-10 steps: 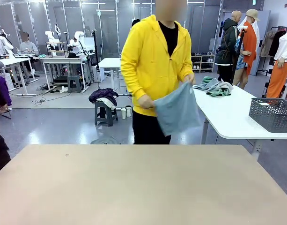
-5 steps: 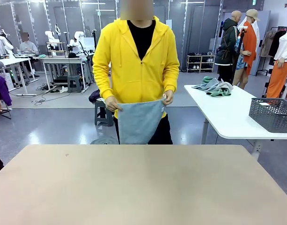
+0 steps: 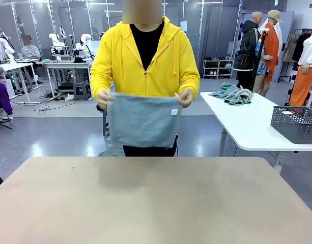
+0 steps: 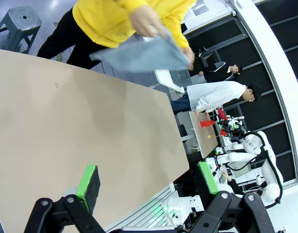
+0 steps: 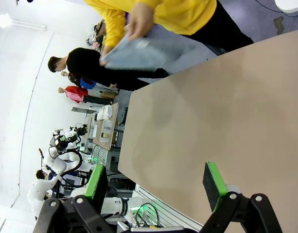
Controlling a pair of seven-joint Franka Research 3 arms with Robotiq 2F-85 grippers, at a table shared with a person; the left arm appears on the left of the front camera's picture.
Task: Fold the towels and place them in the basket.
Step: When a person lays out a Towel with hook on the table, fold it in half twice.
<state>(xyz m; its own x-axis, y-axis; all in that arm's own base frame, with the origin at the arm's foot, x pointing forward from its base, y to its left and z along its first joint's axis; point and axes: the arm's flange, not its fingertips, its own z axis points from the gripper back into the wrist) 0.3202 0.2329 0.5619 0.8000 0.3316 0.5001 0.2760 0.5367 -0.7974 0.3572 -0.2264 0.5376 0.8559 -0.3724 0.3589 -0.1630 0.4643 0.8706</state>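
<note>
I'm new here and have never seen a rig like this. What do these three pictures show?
A two-armed robot shares a tan table with a person in a yellow hoodie. The wide picture looks across the table from the robot's side. The other two come from cameras on the wrists; each shows its own claw at the bottom: the left gripper and the right gripper, both open, holding nothing. The person holds up a grey-blue towel, spread flat, near the table's far side. A dark basket sits on a white side table.
</note>
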